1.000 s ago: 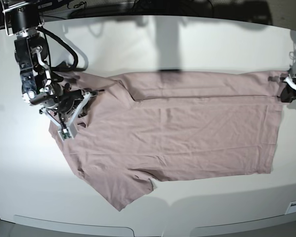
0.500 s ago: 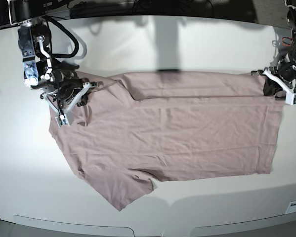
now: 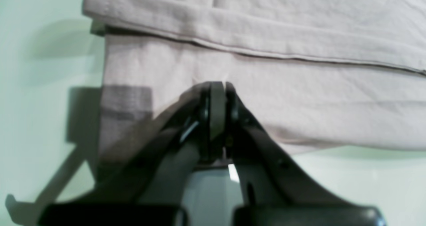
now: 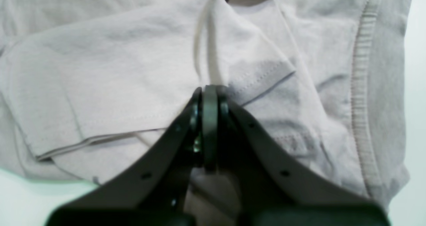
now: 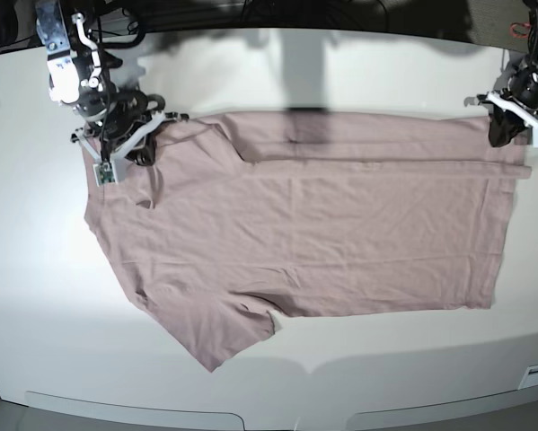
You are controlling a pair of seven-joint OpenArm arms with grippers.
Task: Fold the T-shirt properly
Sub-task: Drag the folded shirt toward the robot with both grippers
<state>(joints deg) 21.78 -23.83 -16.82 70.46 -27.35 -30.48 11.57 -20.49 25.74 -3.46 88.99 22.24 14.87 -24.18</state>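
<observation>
The T-shirt (image 5: 313, 229) lies spread on the white surface (image 5: 358, 81), long axis left to right, collar end at left. The right pincer (image 4: 209, 89) is clamped on its collar-end fabric, the left pincer (image 3: 218, 86) on its hem corner.

Both claws pinched tight, w/ cloth caught between jaws: left claw (image 3: 218, 86) at base view's right, right claw (image 4: 209, 89) at base view's left.
</observation>
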